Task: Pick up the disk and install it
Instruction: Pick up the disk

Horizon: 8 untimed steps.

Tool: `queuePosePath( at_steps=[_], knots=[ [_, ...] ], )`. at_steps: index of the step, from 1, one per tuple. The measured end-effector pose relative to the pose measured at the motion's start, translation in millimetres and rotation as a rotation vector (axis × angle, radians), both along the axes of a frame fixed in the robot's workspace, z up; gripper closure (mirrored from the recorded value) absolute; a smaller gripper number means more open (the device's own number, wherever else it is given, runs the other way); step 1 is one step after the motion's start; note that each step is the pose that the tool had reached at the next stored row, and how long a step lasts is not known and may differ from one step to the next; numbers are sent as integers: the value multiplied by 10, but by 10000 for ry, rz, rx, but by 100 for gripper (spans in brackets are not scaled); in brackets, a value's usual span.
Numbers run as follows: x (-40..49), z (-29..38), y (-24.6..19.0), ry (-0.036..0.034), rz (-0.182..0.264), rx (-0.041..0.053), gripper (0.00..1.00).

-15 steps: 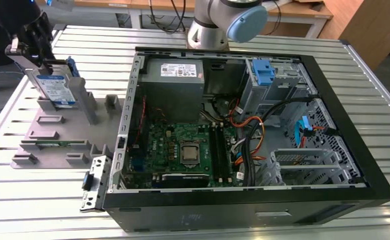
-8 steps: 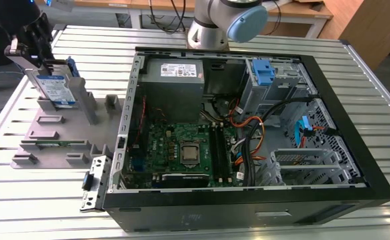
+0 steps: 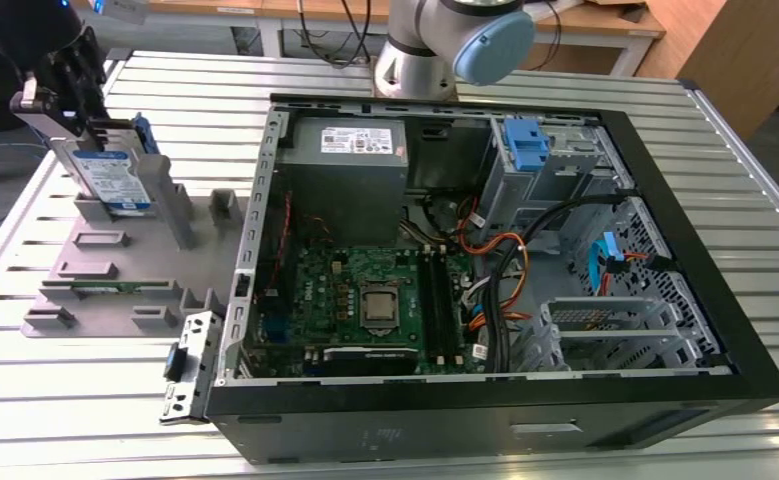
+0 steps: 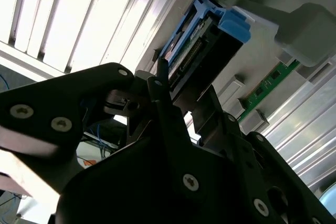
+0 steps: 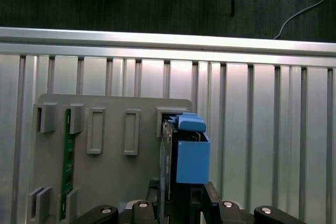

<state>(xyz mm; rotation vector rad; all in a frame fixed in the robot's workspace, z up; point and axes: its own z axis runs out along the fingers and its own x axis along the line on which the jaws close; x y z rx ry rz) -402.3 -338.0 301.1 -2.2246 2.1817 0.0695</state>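
While disk [image 3: 109, 178] stands on edge, long axis near vertical, in grey fixture [image 3: 122, 295] on counter [image 3: 42, 400], gripper [image 3: 85, 125] comes at it from straight above, jaws pinching its upper end. Cannot tell whether lower edge clears slot. Open computer case [image 3: 496, 420] lies toward exterior view's right.

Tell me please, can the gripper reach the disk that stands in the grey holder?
Probably yes. The gripper is at the upper edge of the disk, which stands on edge in the grey holder, outside the computer case; nothing lies between them.
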Motion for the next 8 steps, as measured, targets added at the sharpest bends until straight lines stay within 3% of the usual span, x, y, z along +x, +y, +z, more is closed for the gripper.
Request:
queuePosePath(
  at_steps=[8],
  knots=[
    [0, -1, 0, 0, 0, 0, 56]
  ],
)
